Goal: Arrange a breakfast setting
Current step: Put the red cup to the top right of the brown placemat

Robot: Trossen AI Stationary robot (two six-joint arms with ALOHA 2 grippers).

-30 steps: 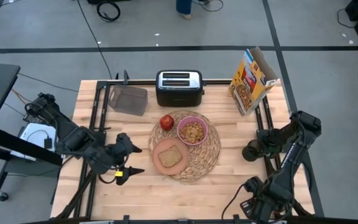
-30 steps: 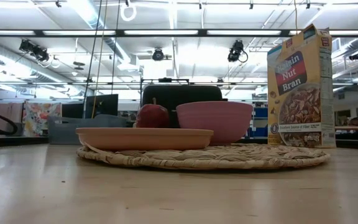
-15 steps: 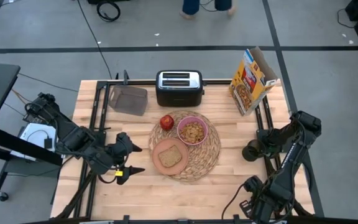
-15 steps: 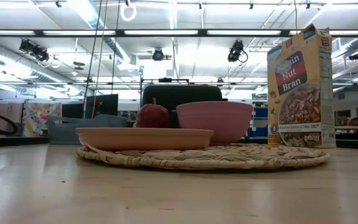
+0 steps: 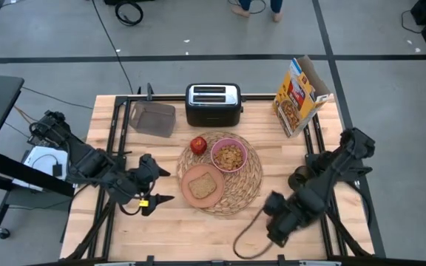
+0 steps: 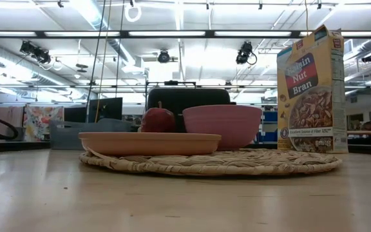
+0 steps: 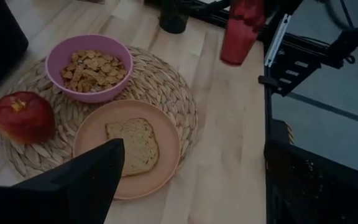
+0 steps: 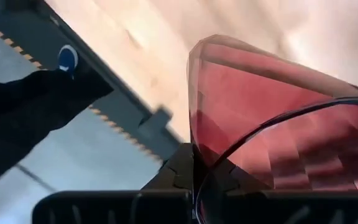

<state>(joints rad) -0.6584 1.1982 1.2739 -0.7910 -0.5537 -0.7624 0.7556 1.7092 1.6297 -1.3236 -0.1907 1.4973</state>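
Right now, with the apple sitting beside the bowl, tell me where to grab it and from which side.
Come straight down on the small red apple, stem up. Pinch its round middle, one finger toward the toaster, one toward the salmon-tan plate; the pink bowl crowds one side.

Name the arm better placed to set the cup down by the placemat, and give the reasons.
The right. Its pincer is shut on the pinkish-red cup, carried beside the woven placemat. The left pincer hangs empty on the mat's far side.

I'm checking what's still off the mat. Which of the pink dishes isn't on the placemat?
The translucent cup, held in the right claw above the table; the pink bowl and plate both sit on the straw placemat.
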